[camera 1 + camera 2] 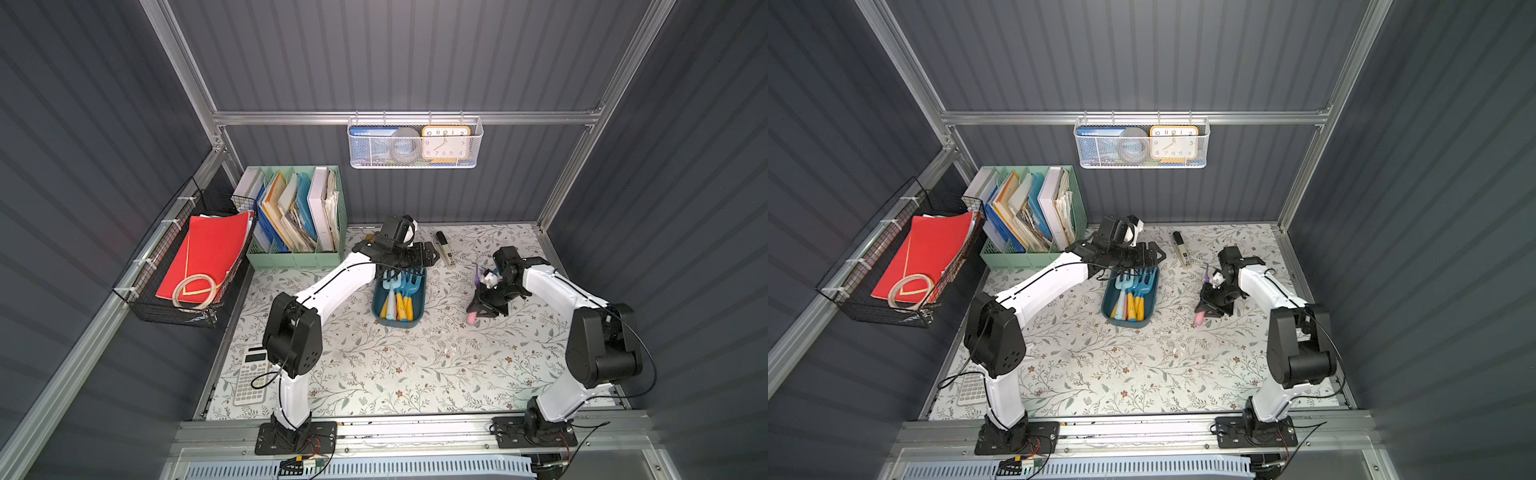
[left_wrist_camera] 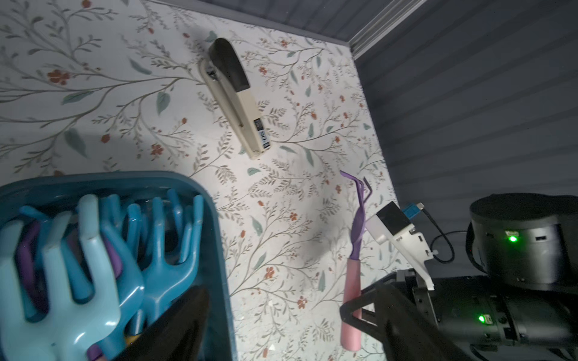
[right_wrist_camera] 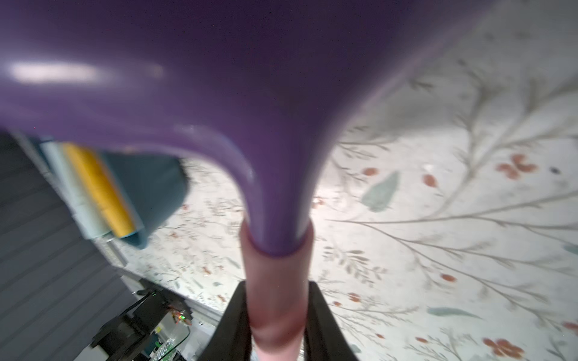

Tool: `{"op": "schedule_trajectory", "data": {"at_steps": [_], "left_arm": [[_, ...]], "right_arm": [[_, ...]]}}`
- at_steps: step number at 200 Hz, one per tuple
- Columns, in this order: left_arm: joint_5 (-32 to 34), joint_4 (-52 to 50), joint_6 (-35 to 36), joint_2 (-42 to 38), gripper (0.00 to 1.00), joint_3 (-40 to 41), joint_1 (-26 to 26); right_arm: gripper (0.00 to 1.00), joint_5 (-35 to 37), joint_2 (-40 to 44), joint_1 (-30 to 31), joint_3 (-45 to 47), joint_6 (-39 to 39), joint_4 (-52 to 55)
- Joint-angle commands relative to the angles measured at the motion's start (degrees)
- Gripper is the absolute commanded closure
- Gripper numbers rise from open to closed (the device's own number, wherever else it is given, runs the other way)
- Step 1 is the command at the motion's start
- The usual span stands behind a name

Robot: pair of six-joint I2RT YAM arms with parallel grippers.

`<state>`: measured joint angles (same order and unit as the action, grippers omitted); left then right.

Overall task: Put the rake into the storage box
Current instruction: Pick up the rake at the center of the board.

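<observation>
White arm links (image 1: 332, 282), black joints (image 1: 293, 332), thin black cables, black base plates (image 1: 295, 438).

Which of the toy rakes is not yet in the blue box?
The purple rake with the pink handle: the right gripper holds it above the table, beside the storage box. The blue ones already lie inside.

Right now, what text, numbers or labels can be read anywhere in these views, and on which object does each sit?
"10 11 12 2", "3", "8 7 6 5 4": hour numerals on the orange-framed clock in the white mesh basket; the 1 and 9 show too.
Blue book in that basket: white title, too small to read.
Stapler: printed label, too blurred to read.
Calculator: key legends too small to read.
</observation>
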<state>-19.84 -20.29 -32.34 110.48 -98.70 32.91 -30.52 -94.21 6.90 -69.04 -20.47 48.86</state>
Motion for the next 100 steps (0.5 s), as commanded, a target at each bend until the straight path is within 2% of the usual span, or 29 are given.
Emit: {"op": "schedule_trajectory", "data": {"at_steps": [1, 20, 47, 100], "left_arm": [[-8.5, 4.7, 1.0, 1.2, 0.11, -1.6, 0.1], [-11.4, 6.6, 0.8, 1.8, 0.13, -1.6, 0.6], [-12.5, 5.3, 2.0, 4.2, 0.26, -4.0, 1.9], [-11.0, 0.4, 4.1, 9.5, 0.3, -10.1, 2.8]], "right_arm": [[0.92, -10.7, 1.2, 0.7, -0.5, 2.4, -1.6], [0.92, -11.7, 1.2, 1.4, -1.0, 3.2, -1.2], [0.92, -13.2, 1.6, 2.6, -1.5, 4.4, -1.1], [0.92, -14.6, 2.5, 6.0, -2.7, 7.0, -0.5]]}}
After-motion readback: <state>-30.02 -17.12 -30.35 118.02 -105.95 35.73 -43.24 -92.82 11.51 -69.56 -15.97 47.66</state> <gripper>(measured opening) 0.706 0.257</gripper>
